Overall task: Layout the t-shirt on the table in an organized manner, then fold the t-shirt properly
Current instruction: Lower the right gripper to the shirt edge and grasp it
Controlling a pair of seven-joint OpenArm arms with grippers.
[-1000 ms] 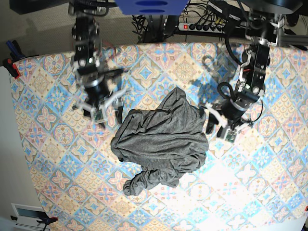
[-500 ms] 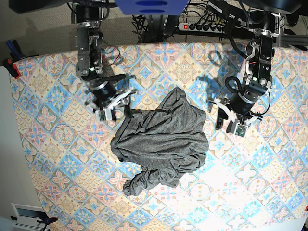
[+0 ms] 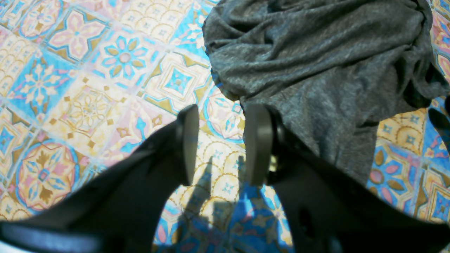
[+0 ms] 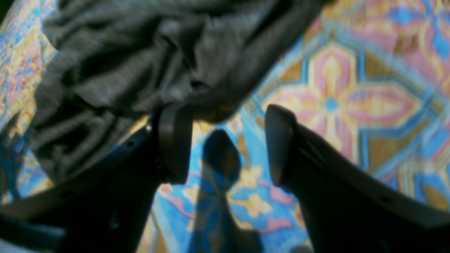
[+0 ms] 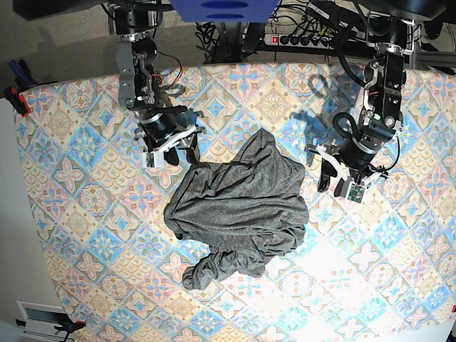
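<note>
The dark grey t-shirt lies crumpled in a heap in the middle of the tile-print table. My right gripper hovers at the heap's upper left edge. In the right wrist view it is open, its left finger by the shirt's hem, and only table shows between the jaws. My left gripper stands just right of the heap. In the left wrist view it is open and empty over bare table, with the shirt beside its right finger.
A power strip and cables lie beyond the table's back edge. An orange clamp grips the left edge, and another clamp sits at the lower left corner. Bare patterned table surrounds the heap on all sides.
My right gripper moved right and back to the shirt's upper left edge and opened a little wider. My left gripper drew slightly right, away from the shirt, then held still.
</note>
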